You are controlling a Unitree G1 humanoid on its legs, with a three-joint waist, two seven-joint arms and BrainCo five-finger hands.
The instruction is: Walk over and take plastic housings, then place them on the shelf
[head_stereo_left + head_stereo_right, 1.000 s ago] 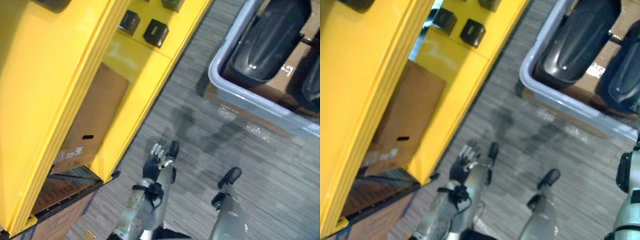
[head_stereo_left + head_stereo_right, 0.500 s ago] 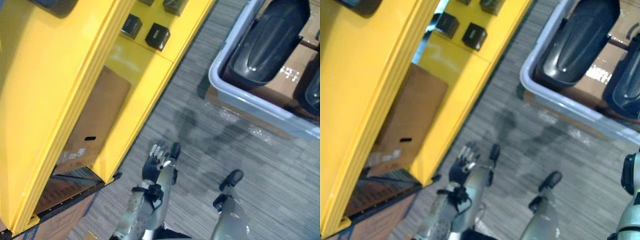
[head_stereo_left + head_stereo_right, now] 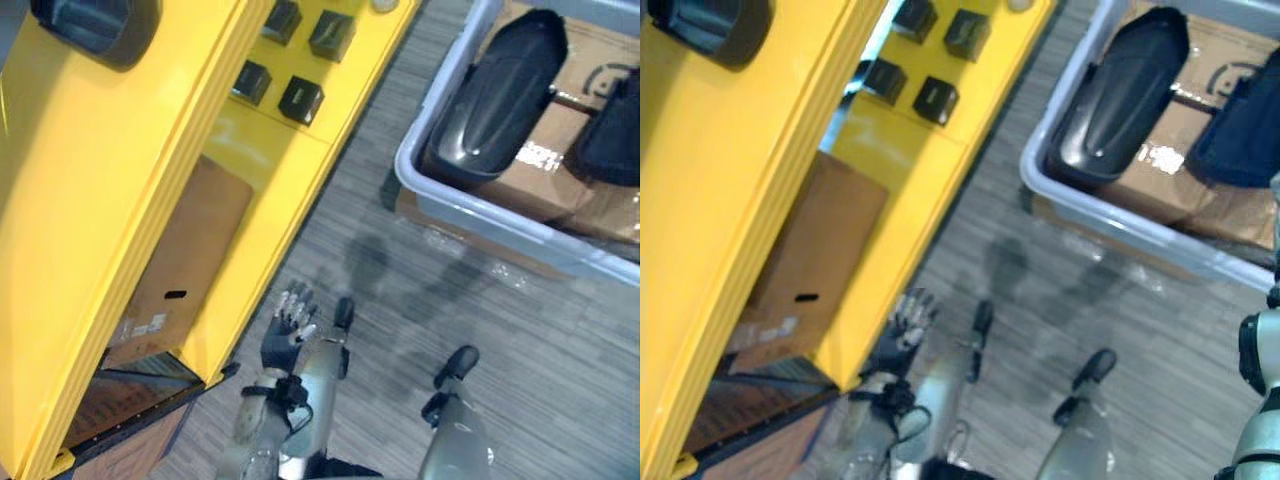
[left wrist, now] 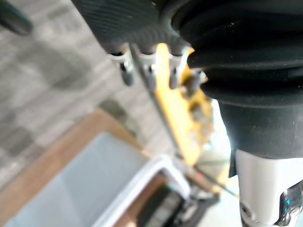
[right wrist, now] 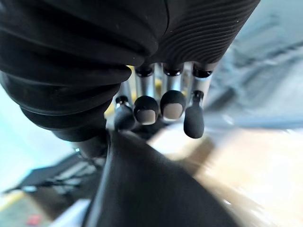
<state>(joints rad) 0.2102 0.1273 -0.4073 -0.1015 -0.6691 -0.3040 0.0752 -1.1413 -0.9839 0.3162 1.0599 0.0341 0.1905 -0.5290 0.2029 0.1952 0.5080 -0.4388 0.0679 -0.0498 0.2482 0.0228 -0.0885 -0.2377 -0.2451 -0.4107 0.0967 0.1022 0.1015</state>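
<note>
Two black plastic housings lie on cardboard in a grey tray (image 3: 470, 212) on the floor ahead to the right: a long one (image 3: 495, 95) and a second one (image 3: 612, 140) at the view's edge. My left hand (image 3: 286, 327) hangs low beside the yellow shelf (image 3: 110, 200), fingers straight and holding nothing. Its fingers (image 4: 149, 71) in the left wrist view point towards the shelf and tray. In the right wrist view my right hand (image 5: 173, 101) has its fingers closed on a dark housing (image 5: 156, 189).
Several small black boxes (image 3: 300, 98) sit on a yellow shelf level, and a dark housing (image 3: 88, 25) lies on the top one. A brown cardboard box (image 3: 185, 255) fills the lower shelf. Grey carpet (image 3: 420, 300) runs between shelf and tray.
The whole picture has shifted, so the camera moved: the tray and its housings show more fully now. My left hand hangs a little further left in the picture, still empty.
</note>
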